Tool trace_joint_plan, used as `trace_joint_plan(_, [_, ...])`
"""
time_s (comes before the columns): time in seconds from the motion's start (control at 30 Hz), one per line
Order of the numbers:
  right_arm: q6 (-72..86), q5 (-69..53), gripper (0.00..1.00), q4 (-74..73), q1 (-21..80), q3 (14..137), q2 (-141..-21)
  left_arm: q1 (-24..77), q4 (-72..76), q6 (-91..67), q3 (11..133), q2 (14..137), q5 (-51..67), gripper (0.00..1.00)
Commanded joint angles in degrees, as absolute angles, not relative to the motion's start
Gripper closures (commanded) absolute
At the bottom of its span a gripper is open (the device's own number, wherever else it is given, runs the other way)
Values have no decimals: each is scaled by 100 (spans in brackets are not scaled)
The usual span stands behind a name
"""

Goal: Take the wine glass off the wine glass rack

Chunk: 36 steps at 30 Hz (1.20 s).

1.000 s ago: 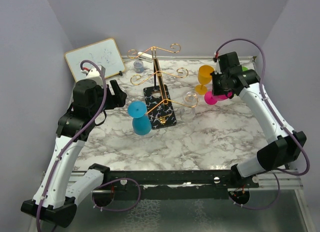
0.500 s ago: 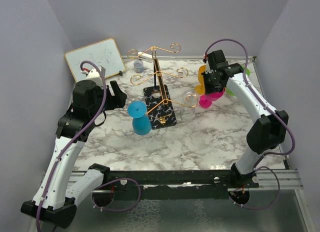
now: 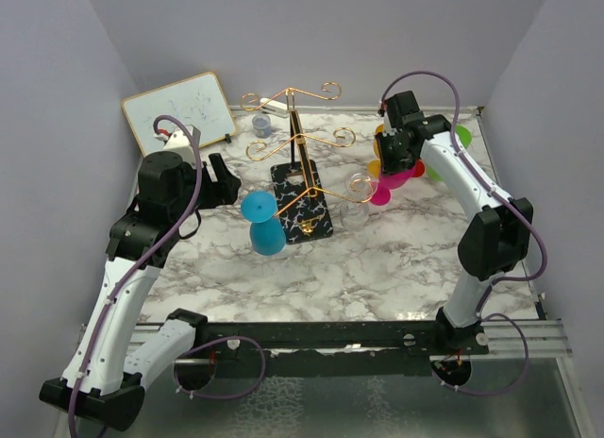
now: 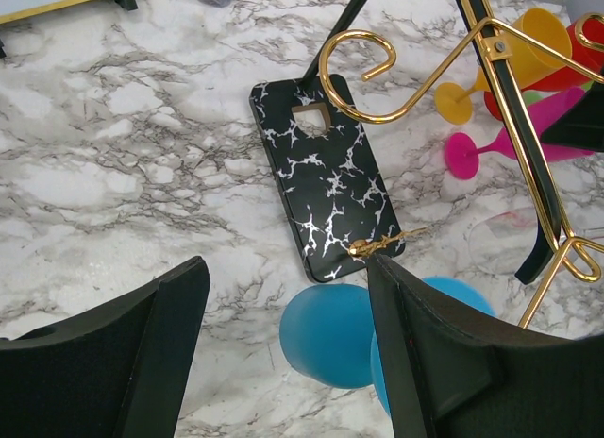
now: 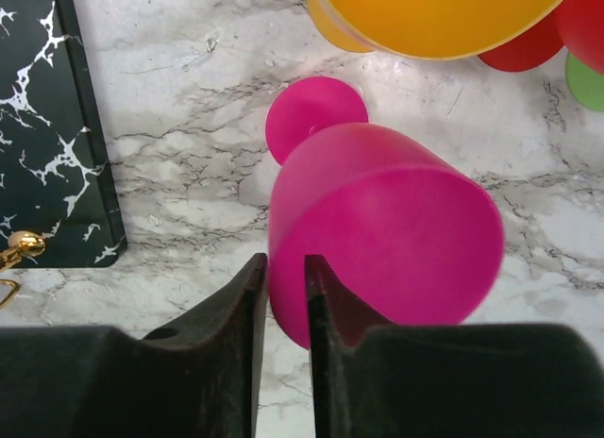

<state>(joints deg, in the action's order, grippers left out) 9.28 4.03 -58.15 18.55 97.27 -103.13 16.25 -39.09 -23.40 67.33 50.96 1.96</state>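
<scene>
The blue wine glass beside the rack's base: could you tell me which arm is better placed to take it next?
Left. The left hand, open, points at the blue wine glass just ahead of it; the right hand is across the rack at the pink glass.

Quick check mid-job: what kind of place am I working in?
Probably a lab test cell, not a kitchen: plain walls box in a marble-patterned table, a small whiteboard stands at the back, and a black mounting rail runs along the near edge.

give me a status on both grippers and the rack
Left gripper open, empty, over blue glass. Right gripper jaws narrow astride pink glass rim, grip unclear. Wine glass rack upright. Orange glass close behind pink glass.
</scene>
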Motion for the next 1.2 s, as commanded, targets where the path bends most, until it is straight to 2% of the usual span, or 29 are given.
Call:
trace_joint_plan(0.0, [937,481,75,-5711,1863,9973,-10230,1639,-3887,-2275,6688,5072,266,29])
trace_joint_plan(0.57, [1159,23,70,-5155,1859,9953,-8770,1644,-3910,-2419,6802,5037,419,29])
trace_joint_plan(0.8, [1871,-864,68,-3174,1876,8717,-7307,1642,-3725,-2432,6508,5000,181,29])
trace_joint_plan(0.87, [2128,-1130,68,-2805,1881,8502,-7115,1642,-3681,-2578,6492,4958,281,29])
trace_joint_plan(0.97, [2478,-1539,59,-1982,1881,7947,-6783,1639,-3555,-2845,6436,4874,524,29])
trace_joint_plan(1.17, [2784,-1671,60,-1358,1881,7314,-6550,1641,-3530,-3579,6324,4645,753,29])
